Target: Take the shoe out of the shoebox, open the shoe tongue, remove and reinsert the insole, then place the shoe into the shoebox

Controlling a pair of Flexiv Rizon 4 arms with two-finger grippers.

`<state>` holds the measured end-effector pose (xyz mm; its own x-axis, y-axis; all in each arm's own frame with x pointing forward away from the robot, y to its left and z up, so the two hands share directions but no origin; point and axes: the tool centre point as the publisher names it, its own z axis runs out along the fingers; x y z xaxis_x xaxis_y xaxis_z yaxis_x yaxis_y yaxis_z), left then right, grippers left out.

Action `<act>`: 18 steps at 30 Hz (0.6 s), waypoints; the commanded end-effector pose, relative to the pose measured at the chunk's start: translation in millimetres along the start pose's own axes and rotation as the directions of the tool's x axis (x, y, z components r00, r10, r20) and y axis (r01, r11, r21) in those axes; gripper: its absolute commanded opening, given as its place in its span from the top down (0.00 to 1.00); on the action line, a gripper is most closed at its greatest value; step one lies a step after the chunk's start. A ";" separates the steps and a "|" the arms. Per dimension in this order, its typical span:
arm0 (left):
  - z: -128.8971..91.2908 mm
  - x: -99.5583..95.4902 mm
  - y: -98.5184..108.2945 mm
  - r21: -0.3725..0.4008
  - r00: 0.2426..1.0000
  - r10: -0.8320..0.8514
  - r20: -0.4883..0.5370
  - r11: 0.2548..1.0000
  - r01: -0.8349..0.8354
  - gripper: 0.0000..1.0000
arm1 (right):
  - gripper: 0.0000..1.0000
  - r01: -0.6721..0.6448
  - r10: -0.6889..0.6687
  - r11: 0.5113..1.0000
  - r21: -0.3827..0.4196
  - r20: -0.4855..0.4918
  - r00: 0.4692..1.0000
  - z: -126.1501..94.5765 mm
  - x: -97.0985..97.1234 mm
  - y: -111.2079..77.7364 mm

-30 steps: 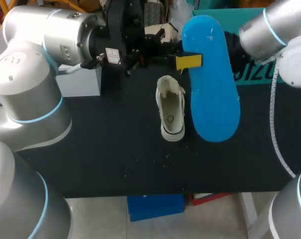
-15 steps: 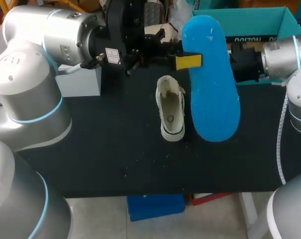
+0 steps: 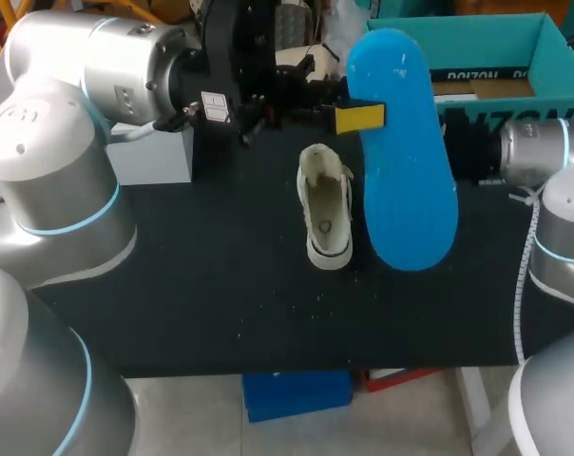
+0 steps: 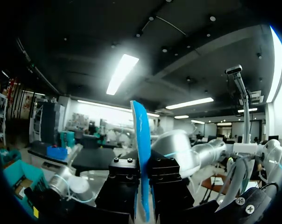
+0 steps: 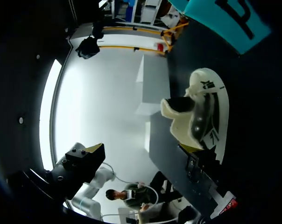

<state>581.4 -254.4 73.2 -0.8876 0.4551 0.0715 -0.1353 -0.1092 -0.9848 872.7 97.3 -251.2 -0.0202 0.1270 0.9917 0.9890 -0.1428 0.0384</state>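
My left gripper holds the blue insole up above the table, one yellow fingertip across its near edge. In the left wrist view the insole stands edge-on, with the left gripper shut on it. The white shoe lies on the black table, just left of the raised insole. My right arm comes in beside the insole, which hides part of its gripper in the head view. In the right wrist view the right gripper is open and empty, with the shoe ahead of one finger. The teal shoebox stands at the back right.
A grey block sits at the table's back left, under my left arm. The shoebox's teal wall shows beyond the shoe in the right wrist view. The table's front edge runs below the shoe.
My right arm has swung down from in front of the shoebox to beside the insole, uncovering the box. The left arm, insole and shoe have not moved.
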 end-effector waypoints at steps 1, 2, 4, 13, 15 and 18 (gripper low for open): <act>-4.1 -1.4 -1.1 -0.140 0.970 0.243 -0.017 0.960 -0.243 1.00 | 0.00 0.001 -0.001 1.000 0.000 -0.034 0.999 2.8 -2.9 1.9; -5.1 -2.7 3.2 -0.187 0.957 0.291 -0.020 0.939 -0.289 1.00 | 0.00 0.001 -0.001 1.000 0.000 -0.034 0.999 2.8 -2.9 1.9; -6.1 -8.2 19.8 -0.262 0.941 0.336 -0.045 0.905 -0.336 1.00 | 0.00 0.001 -0.001 1.000 0.000 -0.034 0.999 2.8 -2.9 1.9; -22.2 -47.8 95.6 -0.182 0.972 0.235 -0.008 0.955 -0.233 1.00 | 0.00 0.001 -0.001 1.000 0.000 -0.034 0.999 2.8 -2.9 1.9; -25.0 -56.1 107.7 -0.175 0.975 0.223 -0.008 0.960 -0.221 1.00 | 0.00 0.001 -0.001 1.000 0.000 -0.034 0.999 2.8 -2.9 1.9; -32.0 -69.7 126.4 -0.158 0.988 0.157 -0.015 0.975 -0.157 1.00 | 0.00 0.001 -0.001 1.000 0.000 -0.034 0.999 2.8 -2.9 1.9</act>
<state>625.5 -259.8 -33.2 -0.9002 0.4227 -0.1051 0.1088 -0.0156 -0.9939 874.4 98.3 -253.7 -0.0259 0.0941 0.9952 0.9893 -0.1409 0.0390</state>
